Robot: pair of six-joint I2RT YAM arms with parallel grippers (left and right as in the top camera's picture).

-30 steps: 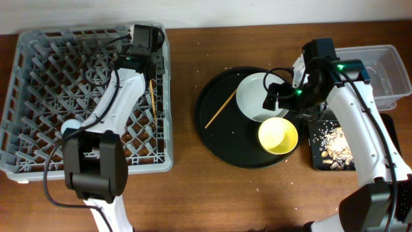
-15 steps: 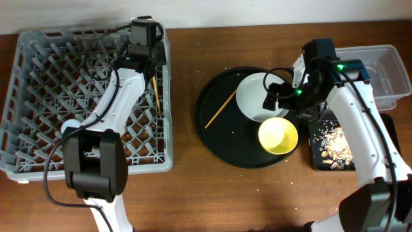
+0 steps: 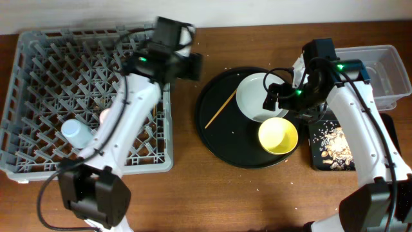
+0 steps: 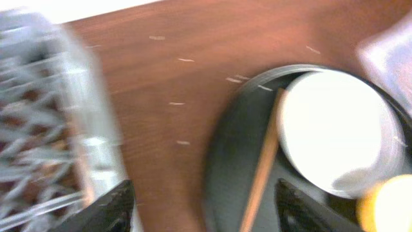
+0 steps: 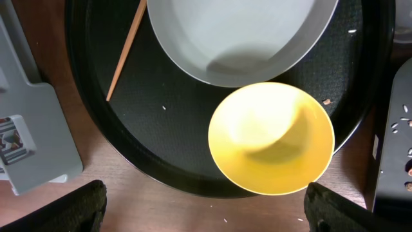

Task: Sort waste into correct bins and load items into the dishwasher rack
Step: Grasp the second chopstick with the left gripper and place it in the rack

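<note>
My left gripper [image 3: 195, 65] is open and empty over the bare wood between the dishwasher rack [image 3: 38, 71] and the round black tray [image 3: 215, 132]. The left wrist view is blurred; its gripper [image 4: 206, 209] faces a wooden chopstick [image 4: 261, 174] lying on the tray beside the pale grey plate [image 4: 335, 135]. My right gripper [image 3: 271, 100] is open and empty above the plate [image 3: 257, 96] and the yellow bowl [image 3: 278, 135]. In the right wrist view the gripper [image 5: 215, 206] has the bowl [image 5: 270, 138], plate [image 5: 238, 38] and chopstick [image 5: 125, 48] before it. A blue cup [image 3: 74, 132] and a pink cup [image 3: 103, 116] sit in the rack.
A clear tub [image 3: 386, 74] stands at the far right. A shallow black tray [image 3: 317, 161] with beige food scraps [image 3: 336, 143] lies in front of it. Crumbs dot the wood. A grey corner of the rack [image 5: 32, 129] shows left in the right wrist view.
My left arm has swung right, from the rack's far right edge to the gap beside the round tray. The right arm has not moved.
</note>
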